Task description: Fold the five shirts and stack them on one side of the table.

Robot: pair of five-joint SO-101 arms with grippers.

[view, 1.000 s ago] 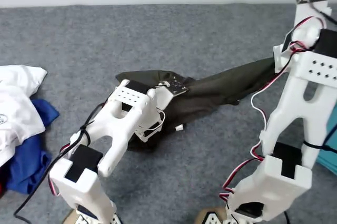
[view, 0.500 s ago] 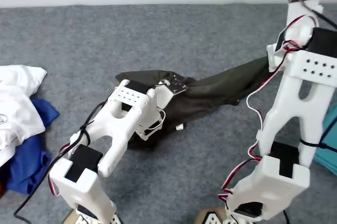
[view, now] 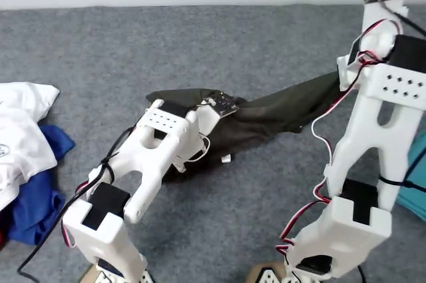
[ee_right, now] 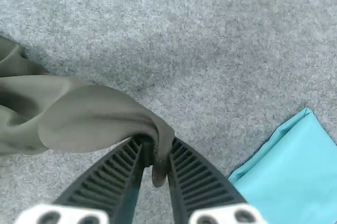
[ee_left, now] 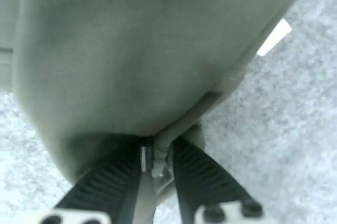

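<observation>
Left claw and right claw each pinch the olive shirt, stretched between them over the grey bench.

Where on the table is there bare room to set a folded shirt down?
The far strip of table beyond the olive shirt is bare, as is the patch between the white and blue pile and the left arm. Crowded: the middle, where the left hand and right hand grip that shirt, and the right edge by the teal shirt.

Left claw clamped, low — right claw clamped, raised.
</observation>
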